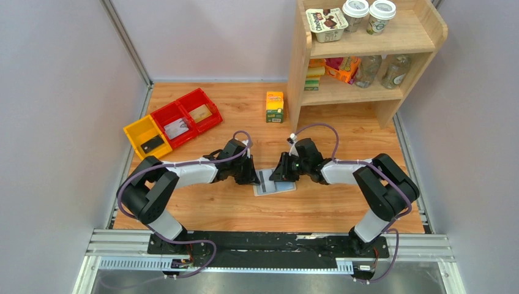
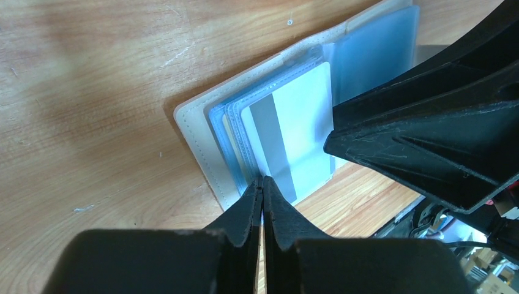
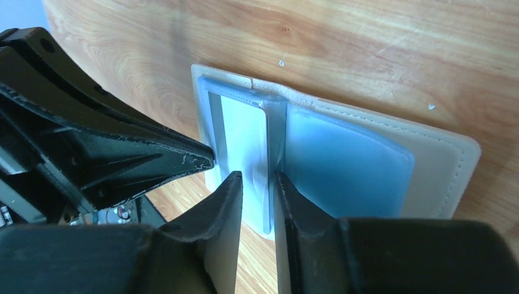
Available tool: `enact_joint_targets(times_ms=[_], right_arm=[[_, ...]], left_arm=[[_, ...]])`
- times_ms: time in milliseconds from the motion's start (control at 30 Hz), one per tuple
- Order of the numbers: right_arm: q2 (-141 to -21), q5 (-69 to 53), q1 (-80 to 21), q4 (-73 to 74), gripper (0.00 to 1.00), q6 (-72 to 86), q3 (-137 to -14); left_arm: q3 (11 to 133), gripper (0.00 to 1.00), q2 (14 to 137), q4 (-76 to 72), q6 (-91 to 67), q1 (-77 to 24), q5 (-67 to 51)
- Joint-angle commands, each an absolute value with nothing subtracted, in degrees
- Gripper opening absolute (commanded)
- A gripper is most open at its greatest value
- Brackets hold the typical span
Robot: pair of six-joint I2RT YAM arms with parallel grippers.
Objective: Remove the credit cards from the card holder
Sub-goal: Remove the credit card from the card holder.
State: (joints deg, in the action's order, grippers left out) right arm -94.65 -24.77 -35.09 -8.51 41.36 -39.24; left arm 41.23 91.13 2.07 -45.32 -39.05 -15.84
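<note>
The card holder (image 1: 275, 187) lies spread open on the wooden table between both grippers, beige outside (image 2: 196, 141), light blue inside (image 3: 349, 159). A whitish credit card (image 2: 306, 122) with a dark stripe sits in the clear leaves on its left half (image 3: 242, 135). My left gripper (image 1: 253, 177) is at the holder's left edge, its jaws pressed together (image 2: 263, 180) on the striped card's near edge. My right gripper (image 1: 283, 176) comes from the right. Its jaws (image 3: 256, 177) stand a narrow gap apart, straddling the edge of a clear leaf without pinching it.
Two red bins (image 1: 186, 116) and a yellow bin (image 1: 147, 136) stand at the back left, each holding a flat item. A small yellow-green carton (image 1: 275, 107) stands behind the holder. A wooden shelf (image 1: 367, 55) with cups and bottles fills the back right.
</note>
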Motion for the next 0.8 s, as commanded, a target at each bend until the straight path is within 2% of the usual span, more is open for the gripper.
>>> enact_joint_targets(times_ms=[0, 233, 367, 400, 633, 767], right_arm=[[-93.2, -32.5, -34.2, -19.6, 0.24, 44.5, -37.1], [-93.2, -36.0, -34.2, -25.6, 0.17, 45.6, -35.7], [-93.1, -38.3, -34.1, -28.6, 0.01, 45.9, -34.8], [-93.3, -39.0, -34.1, -29.4, 0.0, 46.0, -34.5], [-96.4, -41.9, -34.2, -32.2, 0.05, 46.7, -35.2], [-97.5, -40.9, -34.0, -30.9, 0.0, 45.8, -35.3]], left_arm=[[42.0, 0.05, 93.5, 5.3, -44.2, -39.7, -14.2], [42.4, 0.03, 94.2, 6.4, -43.9, -39.7, -13.8], [42.8, 0.01, 94.4, 7.3, -43.5, -39.7, -13.3], [42.9, 0.0, 94.4, 7.8, -43.2, -39.7, -13.0], [43.7, 0.0, 94.7, 8.6, -42.4, -39.7, -12.7], [43.9, 0.0, 94.7, 9.1, -42.1, -39.7, -12.7]])
